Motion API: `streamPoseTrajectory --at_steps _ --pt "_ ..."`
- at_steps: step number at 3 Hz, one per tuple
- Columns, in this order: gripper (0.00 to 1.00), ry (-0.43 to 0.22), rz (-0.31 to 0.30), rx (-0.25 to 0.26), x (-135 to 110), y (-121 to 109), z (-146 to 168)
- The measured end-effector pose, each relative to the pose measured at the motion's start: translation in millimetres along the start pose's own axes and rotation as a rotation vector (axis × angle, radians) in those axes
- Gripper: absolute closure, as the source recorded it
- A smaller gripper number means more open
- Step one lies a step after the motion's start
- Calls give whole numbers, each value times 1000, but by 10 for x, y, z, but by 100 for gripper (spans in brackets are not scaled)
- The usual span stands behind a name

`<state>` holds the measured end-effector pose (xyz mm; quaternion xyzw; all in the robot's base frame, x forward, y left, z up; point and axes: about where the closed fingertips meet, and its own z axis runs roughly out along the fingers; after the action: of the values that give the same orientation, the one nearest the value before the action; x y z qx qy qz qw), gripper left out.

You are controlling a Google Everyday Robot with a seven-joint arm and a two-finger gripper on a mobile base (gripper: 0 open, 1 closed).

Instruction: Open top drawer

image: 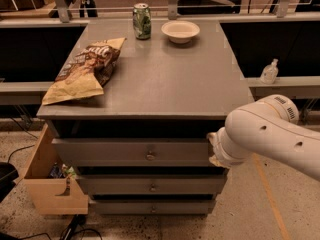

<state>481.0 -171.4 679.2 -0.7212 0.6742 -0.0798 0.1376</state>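
Note:
The top drawer point(125, 152) is the widest grey front of three, just under the grey cabinet top point(165, 84), with a small round metal knob point(150, 155) at its centre. A dark gap shows above the drawer front. Two shorter grey drawer fronts point(150, 185) sit below it. My white arm point(270, 134) comes in from the right. My gripper point(214, 149) is at the right end of the top drawer front, mostly hidden behind the arm's wrist, well to the right of the knob.
On the cabinet top lie a chip bag point(85, 69), a green can point(142, 20) and a white bowl point(180, 31). An open cardboard box point(50, 184) stands on the floor at the cabinet's left side. A small bottle point(269, 71) stands on the right ledge.

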Motion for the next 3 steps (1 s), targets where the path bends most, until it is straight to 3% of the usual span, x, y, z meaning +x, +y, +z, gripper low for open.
streamPoseTrajectory --at_steps 1,2,3 --pt "100 0 0 0 0 -2 -5" --pt "100 0 0 0 -1 -2 -6" --pt "84 0 0 0 -1 -2 -6"
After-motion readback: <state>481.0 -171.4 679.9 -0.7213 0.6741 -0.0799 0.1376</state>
